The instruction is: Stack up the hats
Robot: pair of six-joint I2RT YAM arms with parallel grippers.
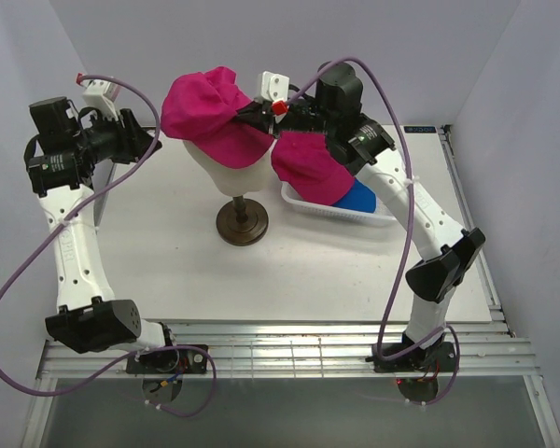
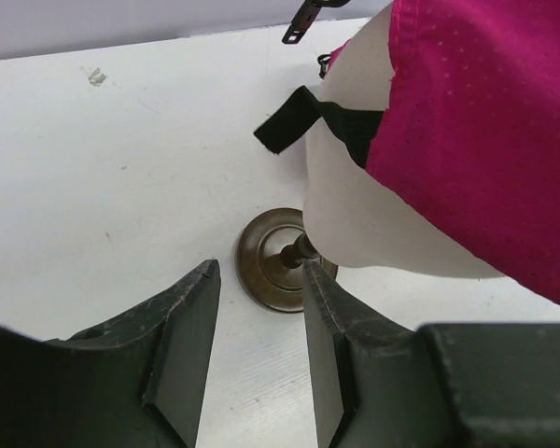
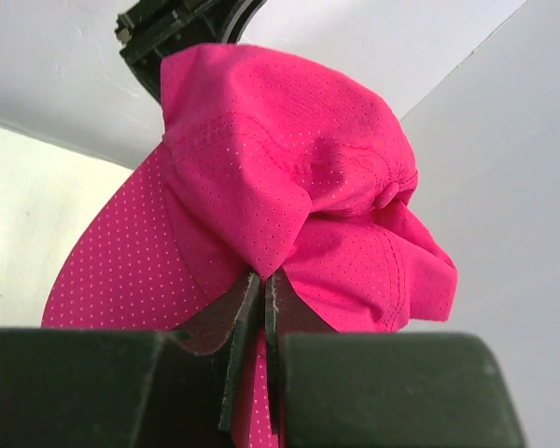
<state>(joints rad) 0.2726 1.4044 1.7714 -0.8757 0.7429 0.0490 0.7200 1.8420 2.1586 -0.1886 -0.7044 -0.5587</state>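
**A:** where's the pink cap (image 1: 210, 117) at?

**B:** on the mannequin head (image 1: 226, 171). The right pincer (image 3: 263, 308) is pinched tight on its fabric. The left pincer (image 2: 259, 271) is partway apart, nothing in it, hanging beside the head.

**A:** and the rest?

**B:** only the top view has them: second pink cap (image 1: 308, 168) over a blue cap (image 1: 359, 199) in the basket (image 1: 303, 207). The left wrist view shows the black strap (image 2: 294, 121).

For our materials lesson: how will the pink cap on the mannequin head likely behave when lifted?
Probably floppy: the pink cap bunches where the right gripper pinches it. Likely light: thin, perforated fabric. A sideways tug might tip the mannequin head on its narrow stand.
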